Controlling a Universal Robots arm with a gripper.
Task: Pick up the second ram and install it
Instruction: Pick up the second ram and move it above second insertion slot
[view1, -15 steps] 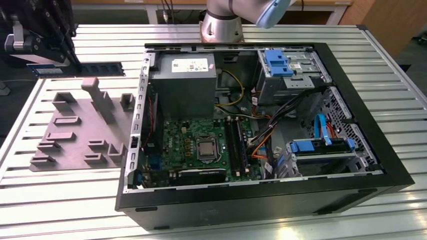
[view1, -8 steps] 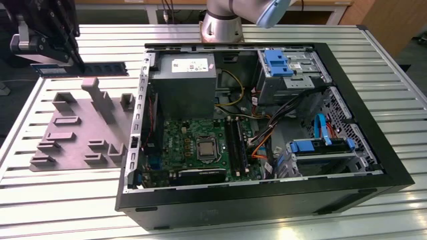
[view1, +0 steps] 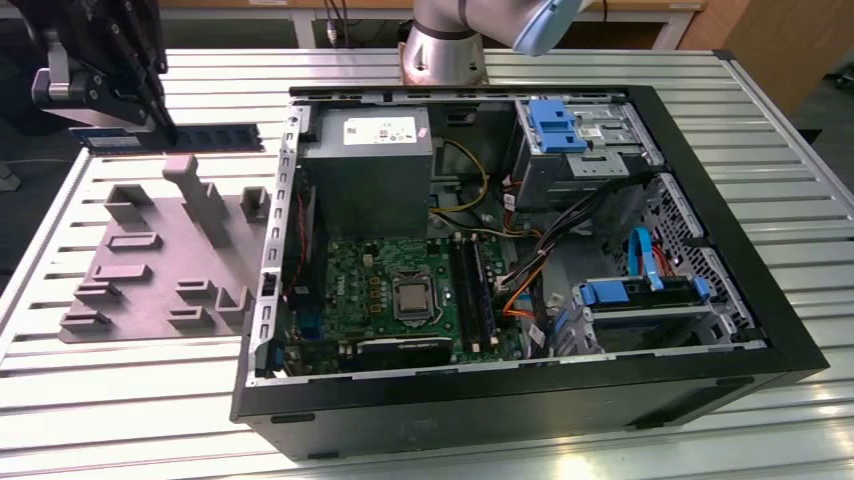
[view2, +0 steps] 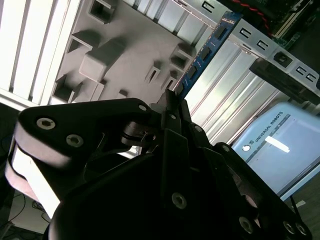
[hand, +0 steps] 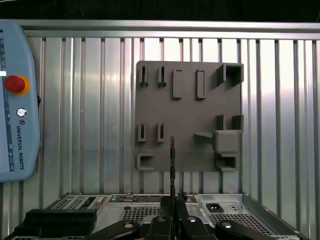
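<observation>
Pinches the second ram (view1: 214, 137) in the tool (view1: 160, 125), fingers pressed against its flat faces. Holds it level over the far edge of the grey holder plate (view1: 147, 265), away from the open computer case (view1: 534, 405) beside the plate on the slatted surface (view1: 120, 400).

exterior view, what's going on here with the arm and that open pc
The arm's tool is shut on the second ram and holds it near the grey holder plate, to the exterior view's left of the open computer case. The stick is not yet in the sockets on the green board.
</observation>
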